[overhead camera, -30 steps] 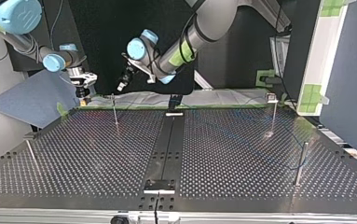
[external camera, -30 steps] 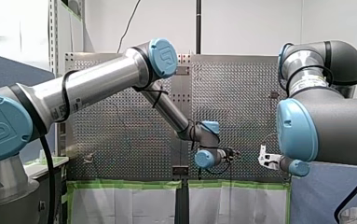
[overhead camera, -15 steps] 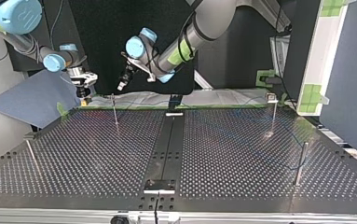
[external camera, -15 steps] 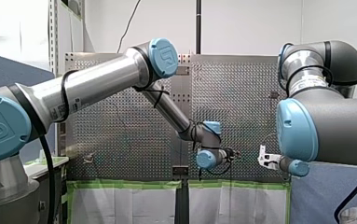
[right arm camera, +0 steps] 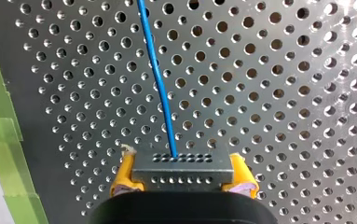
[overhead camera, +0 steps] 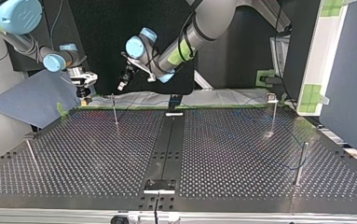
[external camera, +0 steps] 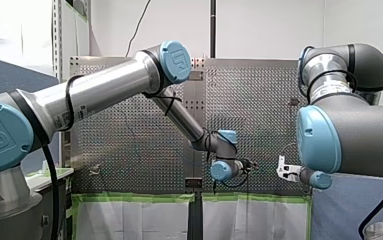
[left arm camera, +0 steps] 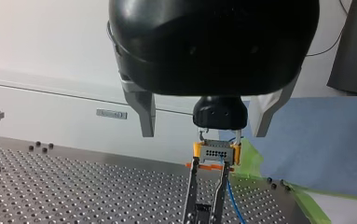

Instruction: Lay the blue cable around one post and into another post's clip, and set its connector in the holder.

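Clamping grey pin-holed connector (right arm camera: 181, 164): right gripper (right arm camera: 181, 173), yellow pads (right arm camera: 122, 179) | thin blue cable (right arm camera: 160, 84) running out of view over perforated desk (right arm camera: 285, 100) | left gripper (left arm camera: 203, 133) gaping.

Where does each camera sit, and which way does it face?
Front view: behind the shoulders, facing the perforated table; my left arm and my right arm show.
Top view: across the table, facing the arms; my left gripper and my right gripper hang from above.
Left wrist view: on my left arm, looking past its open metal fingers at the connector.
Right wrist view: on my right arm, facing the table; yellow pads clamp the connector.
Both wrist views share the connector and blue cable.
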Controlling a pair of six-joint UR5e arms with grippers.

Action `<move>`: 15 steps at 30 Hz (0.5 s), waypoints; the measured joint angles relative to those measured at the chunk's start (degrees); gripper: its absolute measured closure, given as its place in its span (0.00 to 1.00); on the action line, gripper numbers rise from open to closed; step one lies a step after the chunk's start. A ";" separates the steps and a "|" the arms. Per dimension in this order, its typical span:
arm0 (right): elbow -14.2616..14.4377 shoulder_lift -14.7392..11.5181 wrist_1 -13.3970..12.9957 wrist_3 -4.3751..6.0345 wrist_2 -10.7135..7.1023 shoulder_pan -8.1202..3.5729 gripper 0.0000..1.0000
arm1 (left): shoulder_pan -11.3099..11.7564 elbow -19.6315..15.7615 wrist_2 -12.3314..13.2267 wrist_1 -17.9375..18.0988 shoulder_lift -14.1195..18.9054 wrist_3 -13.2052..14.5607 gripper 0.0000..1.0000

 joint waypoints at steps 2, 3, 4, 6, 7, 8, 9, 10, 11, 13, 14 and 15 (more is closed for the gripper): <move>0.00 0.01 0.01 0.00 0.00 0.01 1.00 | -0.04 -0.02 -0.12 -0.31 0.00 -0.44 0.00; 0.00 0.01 0.01 0.00 0.00 0.03 1.00 | -0.08 -0.02 -0.15 -0.50 0.00 -0.67 0.00; 0.00 0.01 0.02 0.00 0.00 0.04 1.00 | -0.15 -0.02 -0.21 -0.81 0.00 -0.93 0.00; -0.01 0.01 0.02 0.00 0.00 0.08 1.00 | -0.26 -0.05 -0.29 -1.38 0.00 -1.23 0.00; -0.01 0.00 0.02 0.00 0.00 0.10 1.00 | -0.33 -0.11 -0.40 -1.82 0.00 -1.41 0.00; -0.01 0.00 0.02 -0.01 0.00 0.12 1.00 | -0.38 -0.19 -0.52 -2.16 -0.01 -1.54 0.00; 0.00 0.00 0.02 -0.01 0.00 0.14 1.00 | -0.42 -0.30 -0.66 -2.46 -0.01 -1.66 0.00; 0.00 0.00 0.02 -0.01 0.00 0.14 1.00 | -0.47 -0.51 -0.85 -2.74 -0.01 -1.77 0.00; 0.01 0.00 0.02 -0.01 0.00 0.15 1.00 | -0.51 -0.71 -0.98 -2.83 -0.01 -1.83 0.00; 0.00 0.00 0.02 0.00 0.00 0.15 1.00 | -0.56 -1.33 -1.15 -2.63 -0.01 -2.03 0.00; 0.00 -0.01 0.02 -0.01 0.00 0.15 1.00 | -0.58 -1.59 -1.23 -2.46 -0.01 -2.17 0.00; 0.00 -0.01 0.02 -0.01 0.00 0.16 1.00 | -0.58 -1.80 -1.33 -2.32 -0.01 -2.34 0.00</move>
